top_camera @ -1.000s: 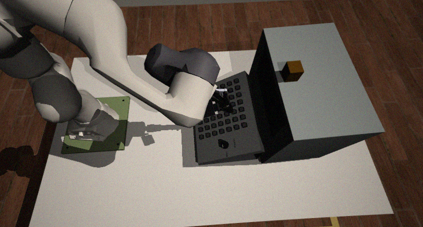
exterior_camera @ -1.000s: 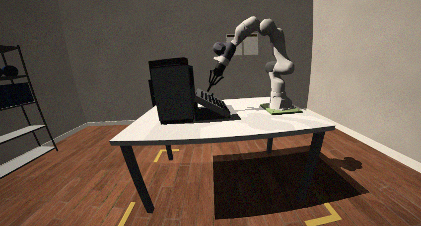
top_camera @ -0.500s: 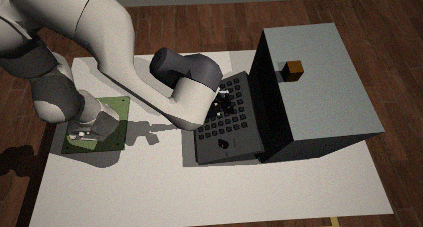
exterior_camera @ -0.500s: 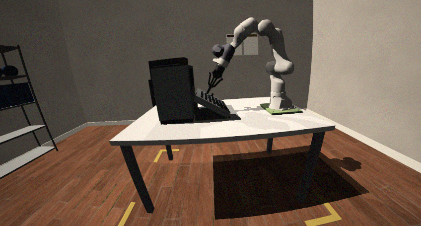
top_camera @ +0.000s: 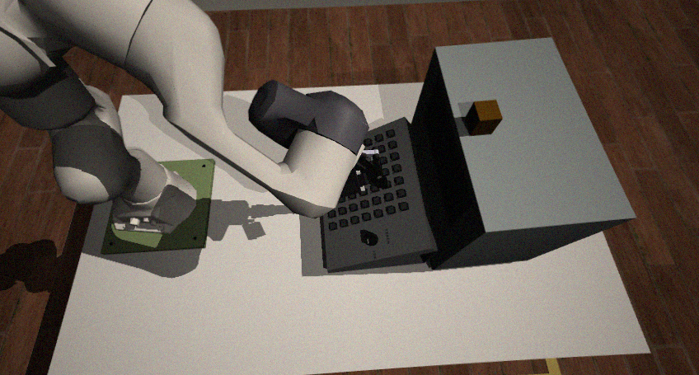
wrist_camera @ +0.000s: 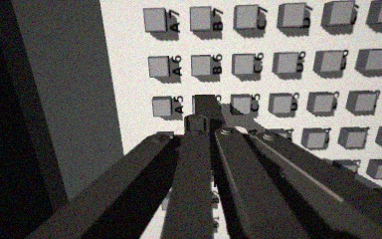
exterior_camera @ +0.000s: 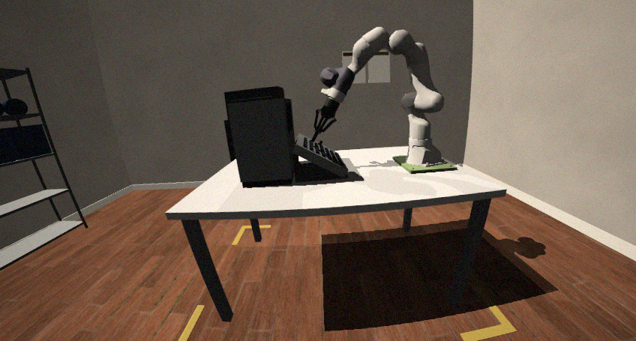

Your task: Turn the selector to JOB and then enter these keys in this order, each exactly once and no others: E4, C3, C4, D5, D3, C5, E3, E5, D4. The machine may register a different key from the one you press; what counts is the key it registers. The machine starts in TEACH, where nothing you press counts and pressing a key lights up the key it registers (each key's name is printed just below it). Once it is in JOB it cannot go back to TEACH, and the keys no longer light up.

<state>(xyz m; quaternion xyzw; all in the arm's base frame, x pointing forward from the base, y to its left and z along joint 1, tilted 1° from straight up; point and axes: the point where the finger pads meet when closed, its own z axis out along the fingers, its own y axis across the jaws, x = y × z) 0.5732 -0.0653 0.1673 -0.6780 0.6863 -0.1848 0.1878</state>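
The dark sloped keypad leans against the front of the grey machine box. Its selector knob sits below the key rows; I cannot read its setting. My gripper is shut and empty, pointing down at the upper part of the keypad. In the wrist view the closed fingertips lie over the spot between key A5 and key C5, hiding the key there. No key looks lit. From the side view the fingertips are at the keypad's top edge; I cannot tell whether they touch.
A small brown cube sits on top of the machine box. The arm's green base plate is on the table to the left. The box's dark front wall stands close beside the fingers. A shelf stands away from the table.
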